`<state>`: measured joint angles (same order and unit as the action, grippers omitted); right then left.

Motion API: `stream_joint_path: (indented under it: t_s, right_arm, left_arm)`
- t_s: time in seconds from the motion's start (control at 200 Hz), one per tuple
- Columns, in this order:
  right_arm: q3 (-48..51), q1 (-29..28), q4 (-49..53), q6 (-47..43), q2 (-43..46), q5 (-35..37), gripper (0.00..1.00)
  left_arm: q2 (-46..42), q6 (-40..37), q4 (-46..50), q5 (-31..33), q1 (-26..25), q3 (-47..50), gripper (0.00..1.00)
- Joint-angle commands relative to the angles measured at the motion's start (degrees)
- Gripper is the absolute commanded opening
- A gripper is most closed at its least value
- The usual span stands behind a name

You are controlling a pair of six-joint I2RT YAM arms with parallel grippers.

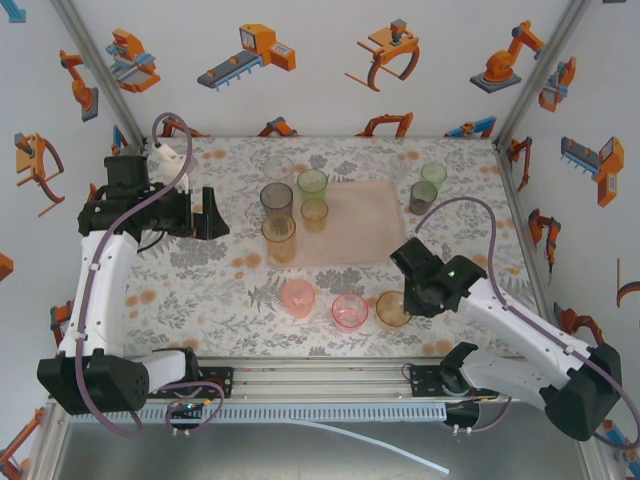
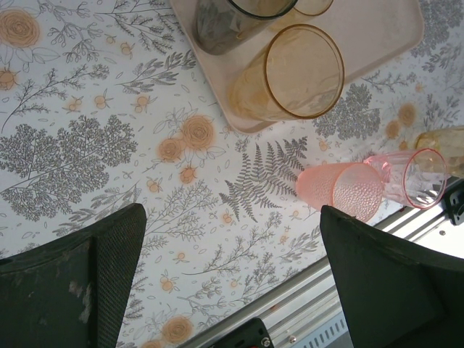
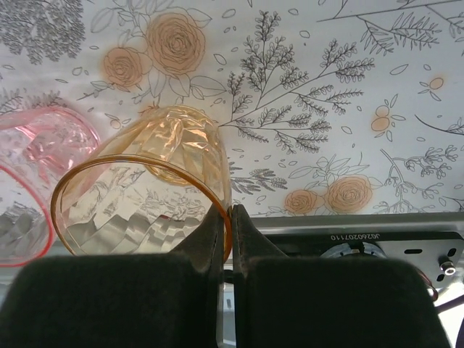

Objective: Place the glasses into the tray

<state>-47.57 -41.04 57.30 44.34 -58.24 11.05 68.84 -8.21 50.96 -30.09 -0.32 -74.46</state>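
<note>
Gripping orange tumbler point(image 3: 148, 181) by rim with right fingers point(image 3: 210, 243), bench point(image 1: 200, 285) near edge. Tray point(image 1: 365, 215) beyond, toward far edge, leftward. Holding left fingers point(image 2: 101, 275) apart, empty.

Bright, even, diffuse light; shadows soft, faint. Table point(image 2: 87, 145) sharp in wrist views; dark left end effector point(image 2: 232, 217) slightly soft.

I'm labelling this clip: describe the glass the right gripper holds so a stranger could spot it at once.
Look along the table's near edge, in front of the pink tray. Right of two pink glasses sits the orange glass, its rim pinched by the right gripper. It alone there is amber, with faceted walls.
</note>
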Motion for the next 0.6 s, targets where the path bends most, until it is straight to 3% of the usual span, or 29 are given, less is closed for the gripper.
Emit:
stream_joint_path:
  t_s: [0.0,0.596]
  right_arm:
    - [-6.5,-0.4,2.4,-0.4,-2.3,4.2,0.05]
    - [-26.5,0.1,4.3,-10.9,-16.0,10.4,0.05]
  left_arm:
    - [-1.7,0.6,-0.4,-2.0,0.2,0.4,0.97]
    - [-0.9,1.2,0.1,-1.8,0.3,-1.5,0.97]
